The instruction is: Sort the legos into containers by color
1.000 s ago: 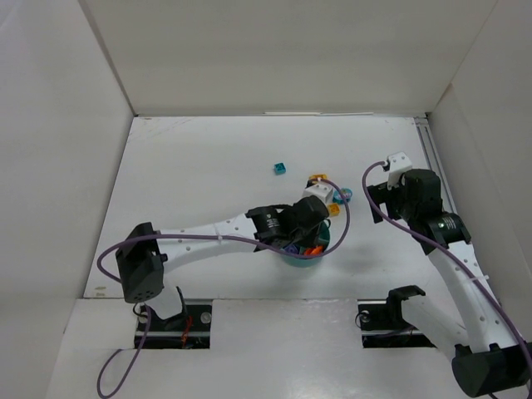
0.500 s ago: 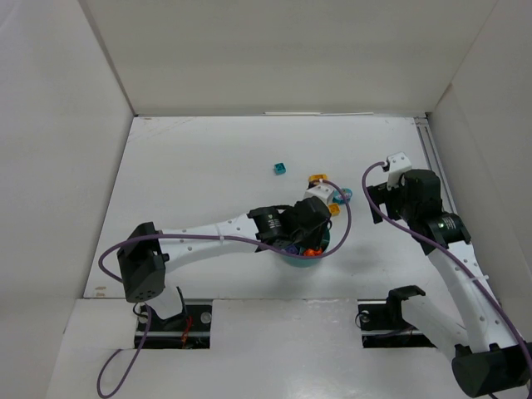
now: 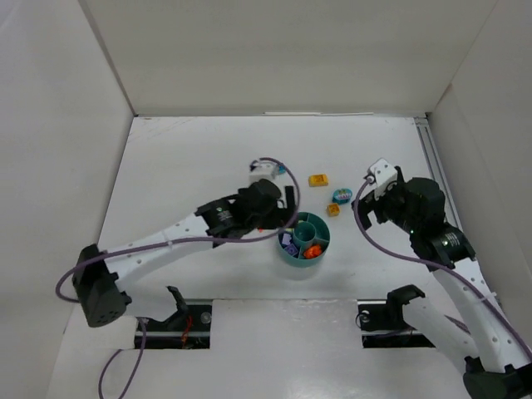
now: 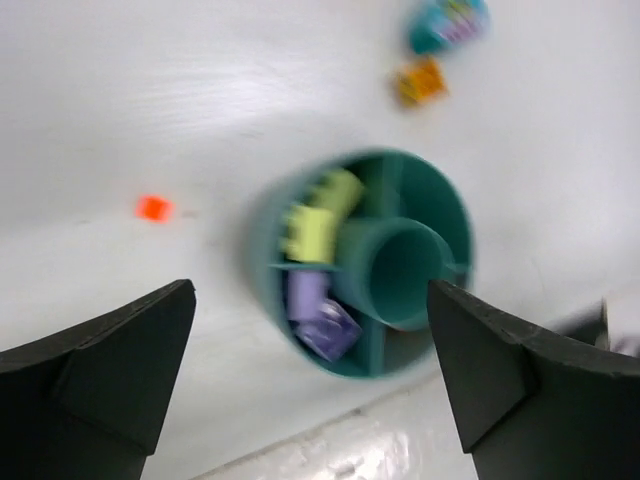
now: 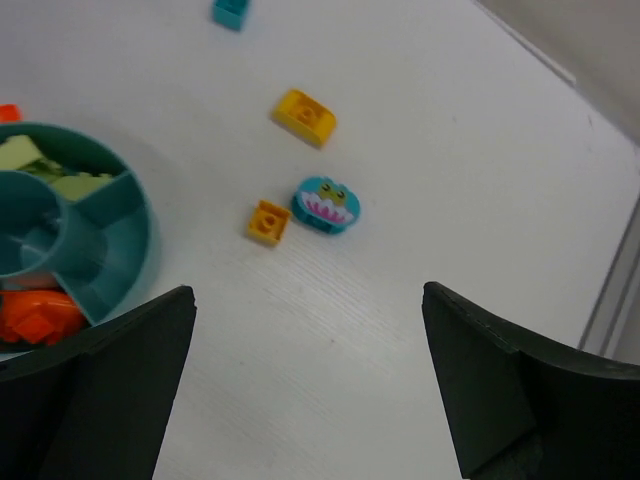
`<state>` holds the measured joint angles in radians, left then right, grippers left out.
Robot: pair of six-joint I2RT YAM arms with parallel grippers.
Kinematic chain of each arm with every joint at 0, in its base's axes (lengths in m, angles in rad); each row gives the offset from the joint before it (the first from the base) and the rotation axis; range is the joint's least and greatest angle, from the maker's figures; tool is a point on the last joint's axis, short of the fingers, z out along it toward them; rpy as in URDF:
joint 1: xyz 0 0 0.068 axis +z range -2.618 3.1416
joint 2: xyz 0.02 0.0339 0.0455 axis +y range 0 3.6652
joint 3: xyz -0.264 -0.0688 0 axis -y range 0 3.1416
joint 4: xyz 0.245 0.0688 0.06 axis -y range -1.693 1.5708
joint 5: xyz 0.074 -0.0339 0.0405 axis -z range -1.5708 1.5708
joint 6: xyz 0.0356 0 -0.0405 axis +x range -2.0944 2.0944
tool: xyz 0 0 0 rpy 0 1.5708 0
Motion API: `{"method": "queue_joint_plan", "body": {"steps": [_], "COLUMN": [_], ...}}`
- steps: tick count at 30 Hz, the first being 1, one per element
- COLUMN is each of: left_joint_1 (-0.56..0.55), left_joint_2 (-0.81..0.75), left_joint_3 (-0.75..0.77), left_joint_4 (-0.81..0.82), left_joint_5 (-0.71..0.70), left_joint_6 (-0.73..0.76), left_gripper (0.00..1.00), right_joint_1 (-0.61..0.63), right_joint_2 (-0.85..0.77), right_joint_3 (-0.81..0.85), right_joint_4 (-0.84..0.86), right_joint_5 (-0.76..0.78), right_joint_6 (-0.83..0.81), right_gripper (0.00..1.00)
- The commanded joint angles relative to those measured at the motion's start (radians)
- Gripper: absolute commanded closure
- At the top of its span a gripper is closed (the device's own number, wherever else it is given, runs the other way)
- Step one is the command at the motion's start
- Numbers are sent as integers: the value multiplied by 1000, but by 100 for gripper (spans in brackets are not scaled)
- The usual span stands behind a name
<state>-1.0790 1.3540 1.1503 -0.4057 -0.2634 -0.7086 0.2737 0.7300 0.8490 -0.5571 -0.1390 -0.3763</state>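
Note:
The teal dish (image 3: 325, 224) stands at the table's near middle, with purple legos (image 3: 289, 243) and orange legos (image 3: 312, 249) in its near sections. My left gripper (image 3: 283, 214) hovers open just left of it, nothing between its fingers. The left wrist view shows the dish (image 4: 258, 250) holding lime pieces (image 4: 320, 215) and purple pieces (image 4: 320, 310), and a tiny orange bit (image 4: 152, 207) on the table beside it. My right gripper (image 3: 370, 204) is open to the dish's right. Loose near it lie a yellow brick (image 5: 305, 116), a round teal piece (image 5: 325, 203) and a small orange-yellow piece (image 5: 268, 221).
A teal brick (image 5: 230, 10) lies farther out on the table; in the top view the left wrist partly hides it. White walls enclose the table on three sides. A rail (image 3: 432, 158) runs along the right edge.
My left gripper has opened and pulled back from over the dish to its left, uncovering the dish. The right arm has shifted slightly toward the dish.

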Motion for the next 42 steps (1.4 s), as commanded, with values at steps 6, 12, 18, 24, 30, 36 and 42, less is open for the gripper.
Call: {"method": "queue_joint_plan", "body": {"steps": [6,12,18,24,30,36,42], "left_joint_1": [523,692,735,735,735,746,746], "left_joint_2": [-309,-453,-455,-405,-395,-395,-395], "left_joint_3": [-346,-423,-432,-443,-452,-472,-481], "left_joint_4": [-88,-114,-148,-84,-50,-39,-21], "left_joint_5": [113,90,70,90,101,121,141], "left_joint_6": [-232,-253,-235,-204,-170,-150,-141], "left_gripper": [0,0,0,0,0,0,0], "right_joint_1": [564,697,722,734,746,746,746], "right_joint_2": [185,580,859,1040,1147,1221,1272], "right_joint_3": [110,315,498,591,628,647,670], "right_joint_4": [115,134,125,83,63,63,54], "right_joint_5": [199,177,177,199,230,240,240], "right_joint_6": [-58,-101,-127,-140,-151,-116,-93], "right_gripper": [0,9,20,27,33,36,36]}}
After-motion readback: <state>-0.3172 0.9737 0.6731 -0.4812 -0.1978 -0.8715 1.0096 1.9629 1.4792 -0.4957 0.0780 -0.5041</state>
